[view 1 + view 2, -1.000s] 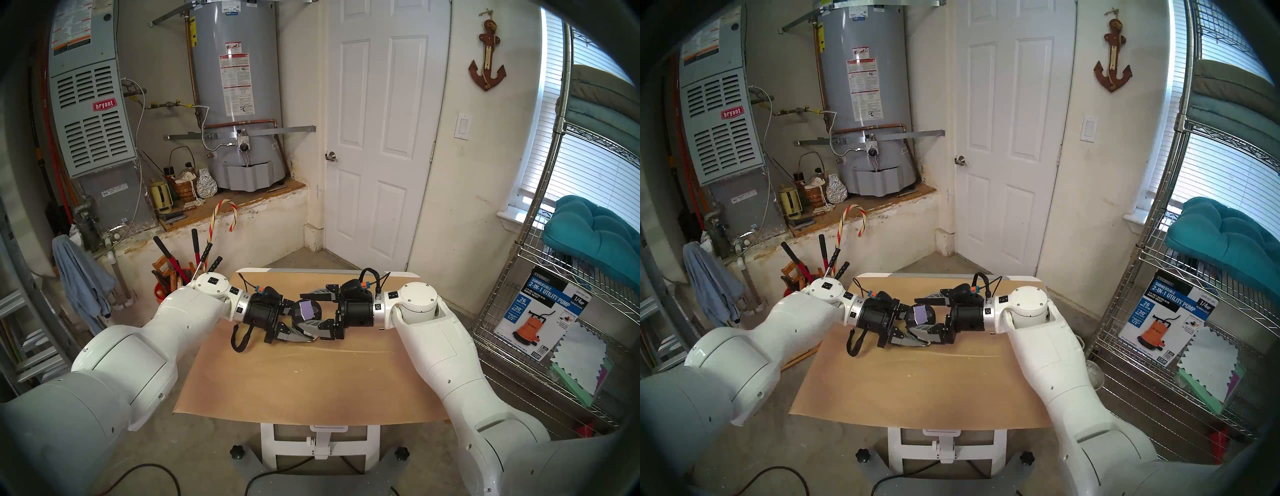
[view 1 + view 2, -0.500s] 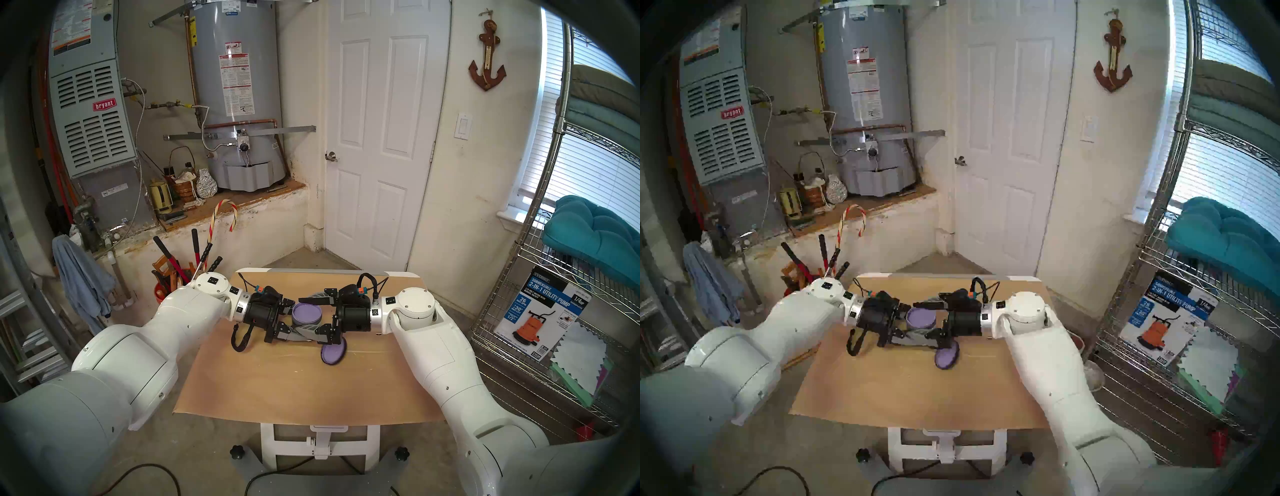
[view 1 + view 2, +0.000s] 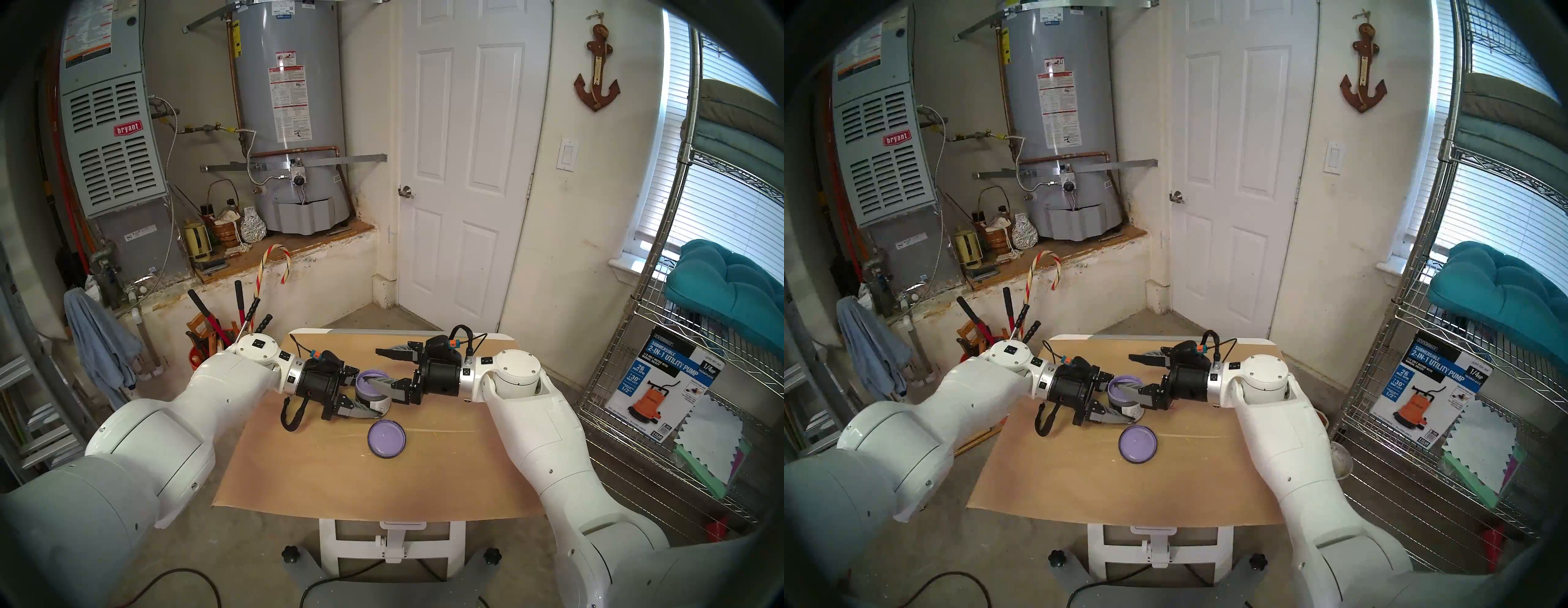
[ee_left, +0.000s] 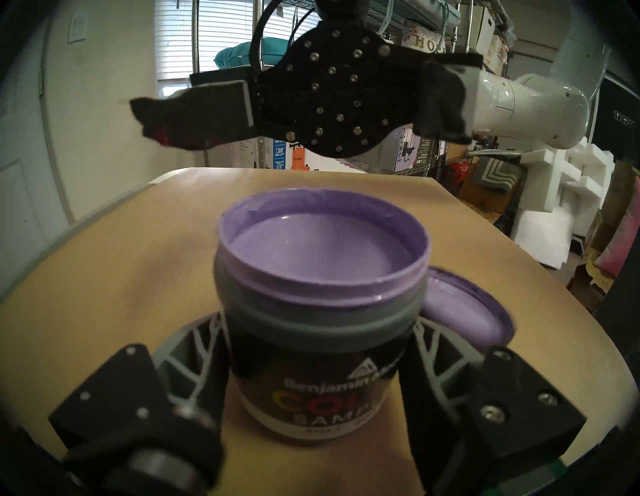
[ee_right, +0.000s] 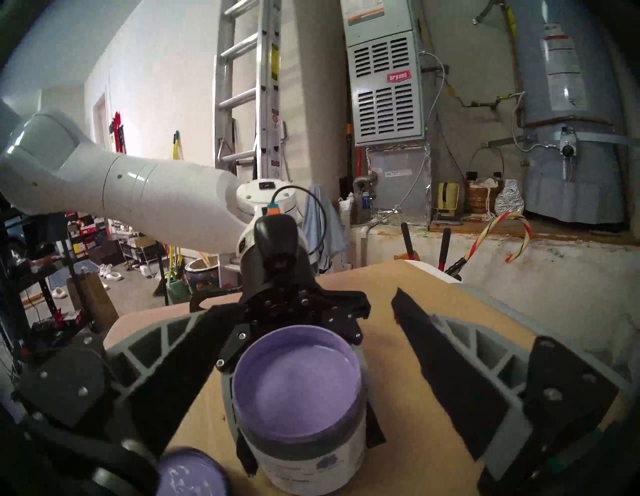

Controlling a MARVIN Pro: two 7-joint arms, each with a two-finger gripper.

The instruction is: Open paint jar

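The paint jar [image 3: 375, 401] stands upright on the paper-covered table [image 3: 339, 475] with no lid on it, and lavender paint [image 4: 322, 249] fills it to the rim. My left gripper [image 3: 372, 395] is shut on the jar's dark-and-white label, one finger [image 4: 194, 346] on each side. The black lid [image 3: 387, 433] lies apart on the table in front of the jar, its lavender inside facing up. My right gripper [image 3: 372, 366] hangs open just above the jar's mouth and holds nothing. Its far finger [image 5: 450, 374] stays clear of the jar.
A wire shelf [image 3: 662, 382] holding a pump box [image 3: 662, 390] stands close to the table's right side. A bucket of long-handled tools [image 3: 216, 335] sits off the far left corner. A black cable loop [image 3: 292, 416] hangs under my left wrist.
The lid has come off the jar, dropped past my right gripper and landed inside-up on the table in front. My right gripper has shifted a little sideways above the jar. The left still holds the jar.
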